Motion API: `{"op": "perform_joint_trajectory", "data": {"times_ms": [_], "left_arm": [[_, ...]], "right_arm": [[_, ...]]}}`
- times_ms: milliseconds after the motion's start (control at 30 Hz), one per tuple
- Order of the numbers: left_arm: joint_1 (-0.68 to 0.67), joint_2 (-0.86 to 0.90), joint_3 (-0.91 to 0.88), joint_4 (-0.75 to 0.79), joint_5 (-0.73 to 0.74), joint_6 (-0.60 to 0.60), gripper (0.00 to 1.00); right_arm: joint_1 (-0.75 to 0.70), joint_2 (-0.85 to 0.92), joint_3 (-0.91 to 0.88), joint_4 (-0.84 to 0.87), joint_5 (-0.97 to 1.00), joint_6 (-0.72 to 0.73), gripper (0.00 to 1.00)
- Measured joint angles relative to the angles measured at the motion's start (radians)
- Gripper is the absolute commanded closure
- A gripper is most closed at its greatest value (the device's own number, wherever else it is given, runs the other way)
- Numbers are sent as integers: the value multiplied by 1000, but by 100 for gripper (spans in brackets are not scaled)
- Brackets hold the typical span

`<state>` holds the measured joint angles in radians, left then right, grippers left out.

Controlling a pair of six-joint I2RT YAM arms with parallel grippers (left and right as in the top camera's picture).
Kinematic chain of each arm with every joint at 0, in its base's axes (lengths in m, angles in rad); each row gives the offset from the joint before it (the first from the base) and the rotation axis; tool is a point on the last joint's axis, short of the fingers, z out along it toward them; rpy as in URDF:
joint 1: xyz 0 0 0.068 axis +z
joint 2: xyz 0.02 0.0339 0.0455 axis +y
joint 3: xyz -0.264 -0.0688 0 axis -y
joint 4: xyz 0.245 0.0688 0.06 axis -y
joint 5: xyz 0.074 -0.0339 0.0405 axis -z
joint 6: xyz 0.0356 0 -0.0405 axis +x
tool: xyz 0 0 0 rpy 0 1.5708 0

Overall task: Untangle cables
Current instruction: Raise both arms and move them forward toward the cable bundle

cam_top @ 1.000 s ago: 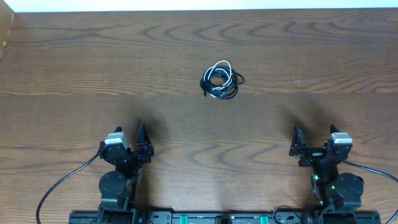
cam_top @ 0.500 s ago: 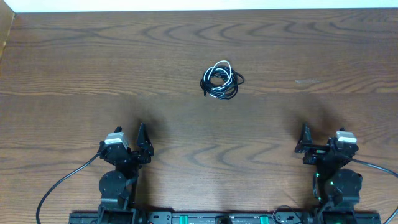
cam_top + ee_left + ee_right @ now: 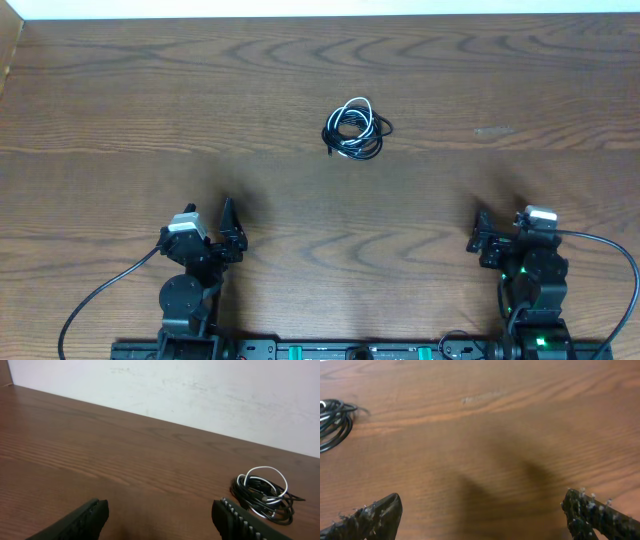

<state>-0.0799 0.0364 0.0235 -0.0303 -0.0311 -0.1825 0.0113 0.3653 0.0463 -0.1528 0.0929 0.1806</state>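
Note:
The cables (image 3: 355, 129) lie as a small tangled coil of thin black cords with one whitish strand, on the wooden table (image 3: 150, 110), far from both arms. The coil also shows at the right of the left wrist view (image 3: 263, 495), and its edge at the far left of the right wrist view (image 3: 332, 422). My left gripper (image 3: 226, 232) is open and empty near the front left; its fingertips frame bare wood (image 3: 160, 517). My right gripper (image 3: 487, 238) is open and empty near the front right (image 3: 482, 512).
A pale wall (image 3: 200, 390) rises behind the table's far edge. A faint scuff mark (image 3: 492, 131) sits right of the coil. Thick black robot cables (image 3: 95, 295) trail from the arm bases at the front edge.
The right arm's wrist has turned and shifted slightly at the front right. The left arm and the cable coil have not moved.

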Motion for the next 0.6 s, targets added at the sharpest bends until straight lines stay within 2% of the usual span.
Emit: {"op": "perform_joint_trajectory", "data": {"times_ms": [133, 333, 467, 533, 600], "left_arm": [[0, 0, 0, 0, 0, 0, 28], [0, 0, 0, 0, 0, 0, 28], [0, 0, 0, -1, 0, 0, 28], [0, 0, 0, 0, 1, 0, 28], [0, 0, 0, -1, 3, 0, 28]], "right_arm": [[0, 29, 0, 1, -32, 27, 1], [0, 30, 0, 104, -79, 73, 1], [0, 67, 63, -66, -155, 69, 1], [0, 127, 155, -172, -170, 47, 1], [1, 190, 250, -207, -178, 27, 1]]}}
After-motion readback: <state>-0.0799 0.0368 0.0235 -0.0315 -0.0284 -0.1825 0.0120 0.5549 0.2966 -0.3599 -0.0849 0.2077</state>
